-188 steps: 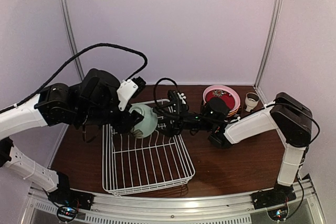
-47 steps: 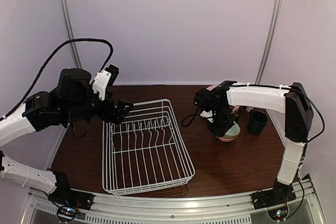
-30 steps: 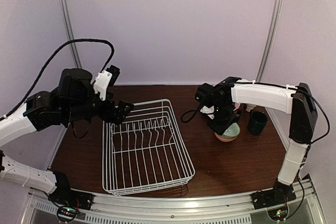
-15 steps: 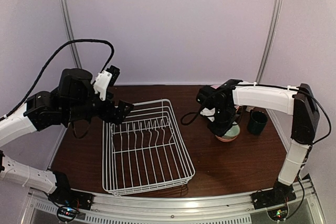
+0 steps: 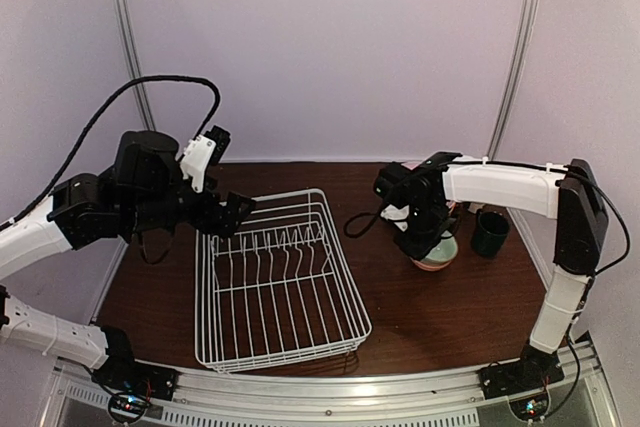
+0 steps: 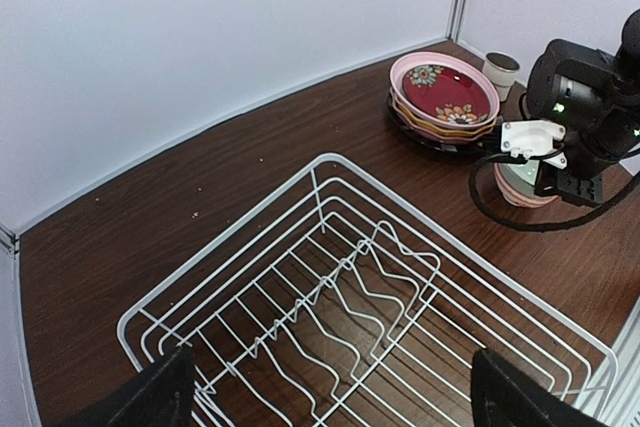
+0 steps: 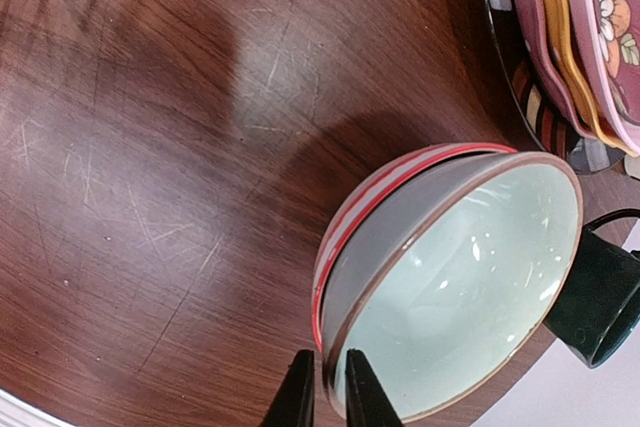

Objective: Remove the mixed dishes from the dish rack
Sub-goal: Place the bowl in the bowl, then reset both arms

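**Unloading judged nearly complete.** The dish rack, centre of the top view, holds no dishes. Plates and teal mug stand on the table at right. The right pincer pinches the pale-green bowl by its rim and has yet to release it. The left pincer is spread above the rack.

Stacked dishes beside white rack

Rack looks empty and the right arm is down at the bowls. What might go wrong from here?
1. The right gripper pinches the rim of the pale-green bowl, which sits nested in the striped bowl. Pulling away unreleased could tip or drag both.
2. The teal mug and plate stack stand close beside them, so a sideways swing might knock either.
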Controlling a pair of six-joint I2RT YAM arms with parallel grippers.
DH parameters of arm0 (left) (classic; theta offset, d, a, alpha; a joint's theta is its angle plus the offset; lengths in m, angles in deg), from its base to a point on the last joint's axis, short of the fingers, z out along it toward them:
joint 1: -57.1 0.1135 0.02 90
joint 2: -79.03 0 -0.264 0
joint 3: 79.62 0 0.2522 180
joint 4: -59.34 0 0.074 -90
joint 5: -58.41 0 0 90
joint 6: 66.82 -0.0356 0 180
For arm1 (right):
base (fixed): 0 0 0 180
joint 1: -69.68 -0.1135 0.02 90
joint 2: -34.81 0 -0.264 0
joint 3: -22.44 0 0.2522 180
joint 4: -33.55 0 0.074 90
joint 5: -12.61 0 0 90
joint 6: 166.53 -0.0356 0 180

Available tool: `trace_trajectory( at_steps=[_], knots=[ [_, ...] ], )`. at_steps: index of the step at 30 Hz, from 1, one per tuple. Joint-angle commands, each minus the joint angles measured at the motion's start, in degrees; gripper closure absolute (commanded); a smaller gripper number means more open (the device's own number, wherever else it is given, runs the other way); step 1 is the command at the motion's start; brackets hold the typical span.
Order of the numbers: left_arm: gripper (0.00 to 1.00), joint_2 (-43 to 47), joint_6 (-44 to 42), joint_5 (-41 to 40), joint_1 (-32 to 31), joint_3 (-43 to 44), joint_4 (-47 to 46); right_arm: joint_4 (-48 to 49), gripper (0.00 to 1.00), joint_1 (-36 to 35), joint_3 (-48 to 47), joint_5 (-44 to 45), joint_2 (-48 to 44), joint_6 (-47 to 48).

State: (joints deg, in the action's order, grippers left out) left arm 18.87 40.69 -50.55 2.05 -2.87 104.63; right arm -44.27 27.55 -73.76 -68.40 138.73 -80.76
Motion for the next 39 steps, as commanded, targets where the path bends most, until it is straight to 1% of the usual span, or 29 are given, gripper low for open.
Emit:
trace_trajectory(
  at_steps=[1,7,8,10,11,12,13,16,19,22,24,28,32,36,39],
  knots=[
    [0.03,-1.0,0.5,0.7,0.6,-0.1,-1.1,0.0,0.83,-0.3,0.9,0.9,0.7,0.2],
    [0.03,-3.3,0.1,1.7,1.7,1.4,0.1,-0.5,0.34,-0.3,-1.2,2.0,-1.9,-0.7],
    [0.03,-3.9,-0.2,2.2,2.0,1.7,0.0,-0.8,0.28,-0.3,-1.9,1.9,-2.6,-0.9],
    [0.02,-5.0,-0.7,3.1,2.8,2.4,-0.3,-1.0,0.19,-0.4,-3.6,1.8,-4.1,-1.0],
    [0.03,-5.8,-1.0,3.7,3.2,3.0,-0.5,-1.1,0.08,-0.3,-4.4,1.5,-5.0,-1.0],
    [0.03,-6.5,-1.3,4.4,3.8,3.6,-0.6,-0.8,0.03,-0.2,-5.2,1.4,-5.9,-1.2],
    [0.03,-7.5,-1.6,5.3,4.6,4.4,-0.6,-0.5,0.01,-0.3,-5.9,1.3,-6.8,-1.2],
    [0.02,-11.3,-3.3,7.5,7.0,8.5,0.7,2.0,0.00,-0.2,-7.3,1.6,-10.3,-1.5],
    [0.03,-16.0,-3.4,9.4,10.2,13.5,3.6,6.7,0.00,0.2,-7.1,3.3,-14.7,-2.0],
    [0.03,-20.0,-2.5,11.4,13.3,17.0,5.2,12.8,0.00,1.2,-4.9,5.1,-20.1,-2.5],
    [0.03,-21.6,-1.4,11.7,14.5,18.1,5.2,18.6,0.00,2.2,-1.0,5.2,-24.1,-2.7],
    [0.03,-23.5,0.5,16.0,16.7,17.1,2.3,30.4,0.00,5.2,9.7,3.5,-33.1,-3.2],
    [0.03,-24.7,1.8,16.0,16.8,14.0,-0.8,40.4,0.00,7.5,20.6,-0.4,-39.9,-5.2],
    [0.03,-24.0,2.5,14.4,16.9,9.7,-5.4,47.0,0.00,7.9,29.0,-1.9,-43.6,-6.8],
    [0.03,-23.5,3.0,13.1,16.8,7.7,-7.5,49.6,0.00,7.9,32.6,-2.1,-45.5,-7.6]
  ],
)
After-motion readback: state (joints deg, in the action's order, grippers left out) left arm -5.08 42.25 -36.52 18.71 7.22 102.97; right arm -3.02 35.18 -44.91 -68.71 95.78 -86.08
